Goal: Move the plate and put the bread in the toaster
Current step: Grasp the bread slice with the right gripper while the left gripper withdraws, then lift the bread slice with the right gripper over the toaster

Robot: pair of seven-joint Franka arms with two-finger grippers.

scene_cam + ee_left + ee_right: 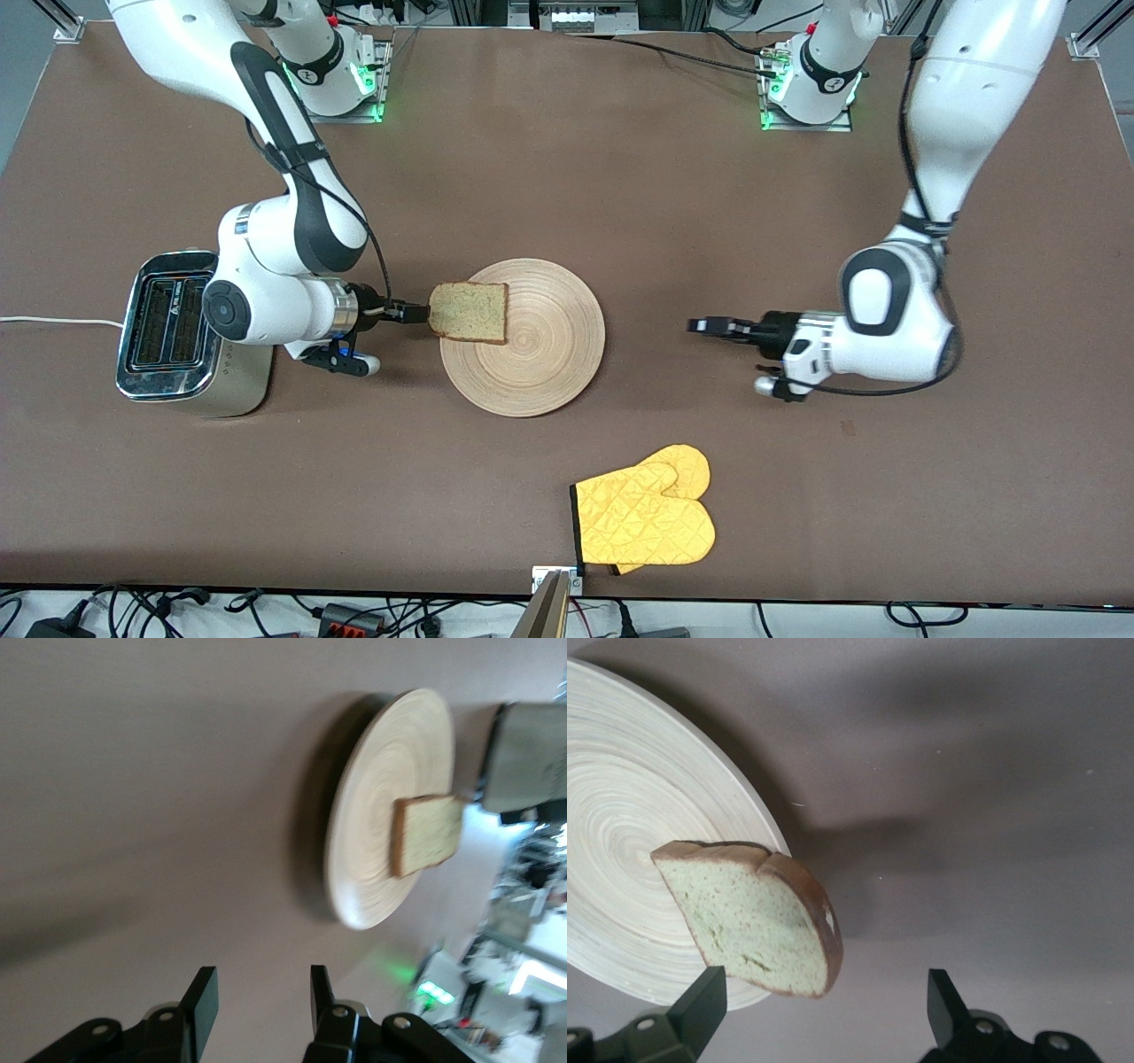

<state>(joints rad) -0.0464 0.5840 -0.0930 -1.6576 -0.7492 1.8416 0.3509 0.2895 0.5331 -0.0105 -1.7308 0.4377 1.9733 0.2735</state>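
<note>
my right gripper (416,312) jaws wide apart, nothing clamped, tips just short of the bread (469,312); slice sits mid-frame on the plate (567,372) edge at the right arm's end, overhanging the rim, crust edge facing me, toaster (168,323) beside my wrist; right arm is nearer, left gripper (700,326) moves part-open, well off the plate

Front cam high, faces robots; both wrist cams low, share plate (523,337) w/ bread (469,312).
</note>
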